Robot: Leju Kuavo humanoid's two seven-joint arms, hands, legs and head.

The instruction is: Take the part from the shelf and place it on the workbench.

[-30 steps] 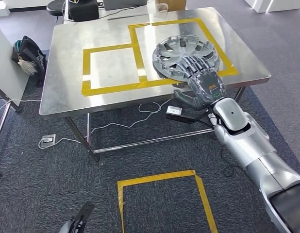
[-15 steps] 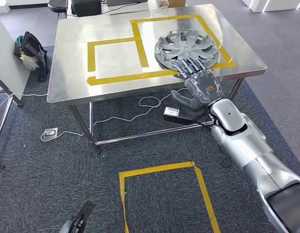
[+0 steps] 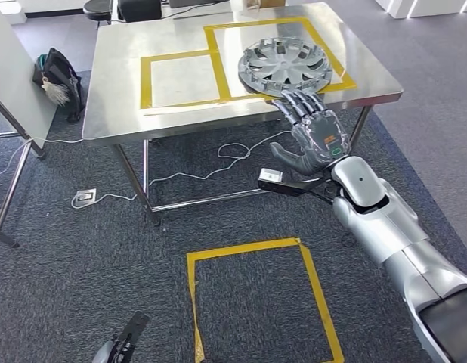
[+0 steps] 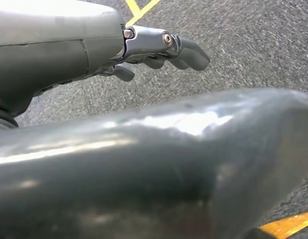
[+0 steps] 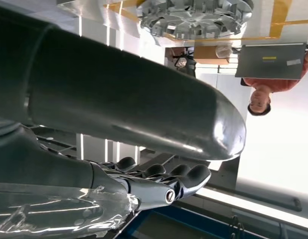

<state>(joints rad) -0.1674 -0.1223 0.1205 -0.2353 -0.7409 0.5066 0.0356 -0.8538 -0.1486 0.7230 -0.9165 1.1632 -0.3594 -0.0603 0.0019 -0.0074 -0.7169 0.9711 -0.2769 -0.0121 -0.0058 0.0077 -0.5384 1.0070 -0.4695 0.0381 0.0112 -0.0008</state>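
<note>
The part, a silver hubcap [image 3: 286,66], lies flat on the steel workbench [image 3: 117,106] inside the right yellow-taped rectangle, near the front edge. My right hand [image 3: 313,132] hangs just off the workbench's front edge, below and in front of the hubcap, fingers spread and holding nothing. The right wrist view shows the same hand [image 5: 156,184] with straight fingers and the hubcap [image 5: 194,17] lying apart from it. My left hand [image 3: 120,348] hangs low over the carpet; the left wrist view shows it [image 4: 156,47] with loosely extended fingers and nothing in it.
A yellow tape square [image 3: 254,302] marks the carpet in front of me. Cables and a power strip [image 3: 83,198] lie under the workbench. A black bag [image 3: 57,76] sits at the far left beside a white board [image 3: 14,91]. A person [image 5: 261,97] is beyond the table.
My right hand has come off the hubcap and drawn back past the table's front edge. The hubcap stays on the workbench. The whole view has shifted, with the table now farther off.
</note>
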